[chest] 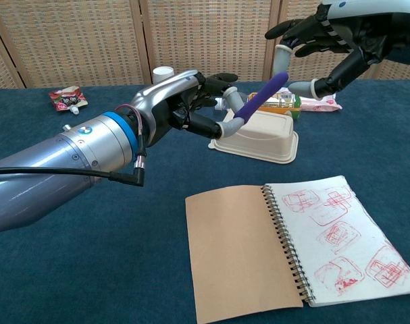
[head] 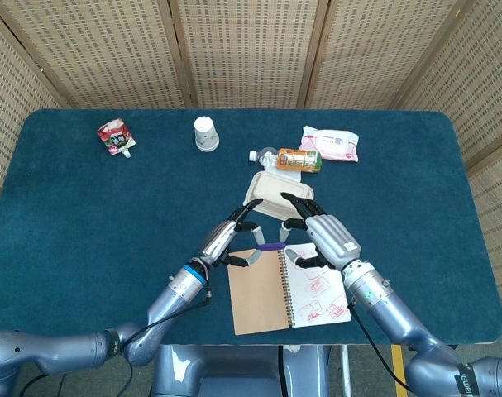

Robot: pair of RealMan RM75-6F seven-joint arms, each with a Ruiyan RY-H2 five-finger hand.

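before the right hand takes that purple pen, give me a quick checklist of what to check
1. Left hand holds the pen: ok, pinched at its lower end.
2. Pen's upper end free to take: ok.
3. Right hand open: ok, fingers apart around the pen tip.
4. Right hand touching the pen: cannot tell.
5. Pen clear of the tray: ok, held in front of it.
6. Notebook lying open: ok.

Purple pen (chest: 261,97), slim, tilted upward to the right, pinched above the table
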